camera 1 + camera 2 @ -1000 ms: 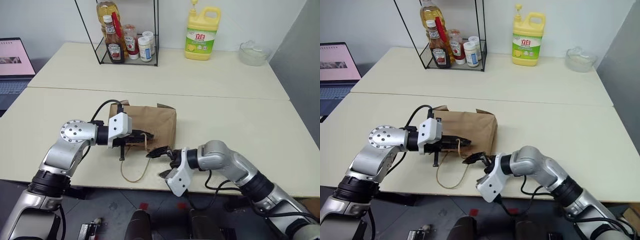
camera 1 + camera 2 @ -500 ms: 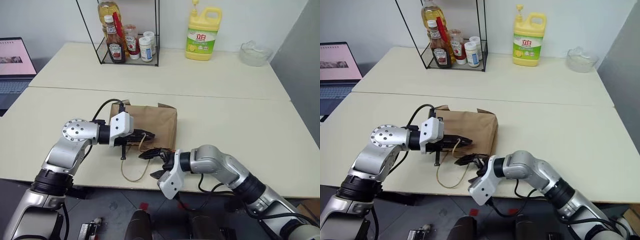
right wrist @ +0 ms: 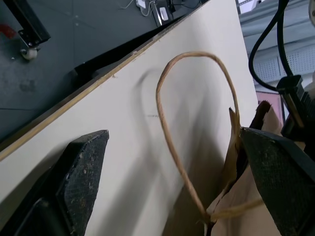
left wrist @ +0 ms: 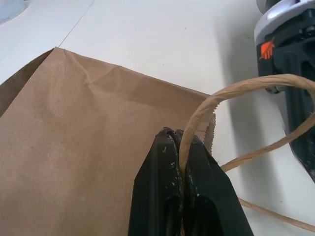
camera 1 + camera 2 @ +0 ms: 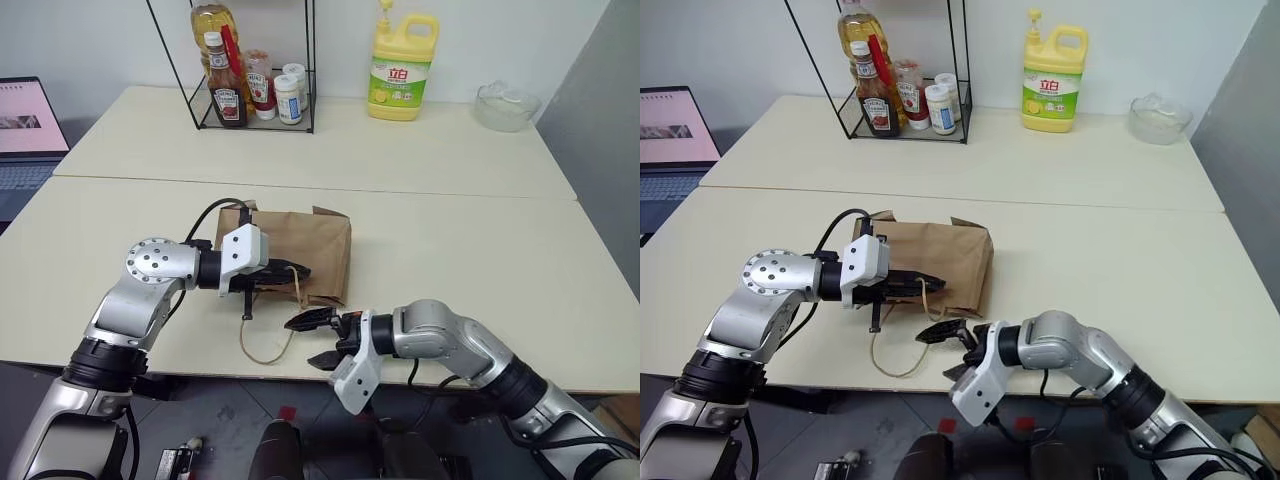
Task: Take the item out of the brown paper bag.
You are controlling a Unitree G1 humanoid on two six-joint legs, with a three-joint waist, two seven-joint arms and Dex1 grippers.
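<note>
The brown paper bag (image 5: 305,245) lies crumpled on the cream table (image 5: 470,250), its mouth toward the front edge. The item is hidden. My left gripper (image 5: 300,271) is at the bag's mouth, shut on one thin tan handle (image 4: 216,101), which curves out from between the black fingertips (image 4: 165,147). The other handle loop (image 5: 262,345) lies flat on the table. My right gripper (image 5: 315,340) is open just in front of the bag's mouth, near the table's front edge, beside the loose loop (image 3: 197,56), with nothing between its fingers (image 3: 86,167).
A black wire rack (image 5: 255,95) with sauce bottles stands at the back left. A yellow detergent jug (image 5: 400,70) and a glass bowl (image 5: 508,105) are at the back right. A laptop (image 5: 25,125) sits at the far left.
Both grippers stand about where they were. The left keeps its hold on the handle and the right stays open.
</note>
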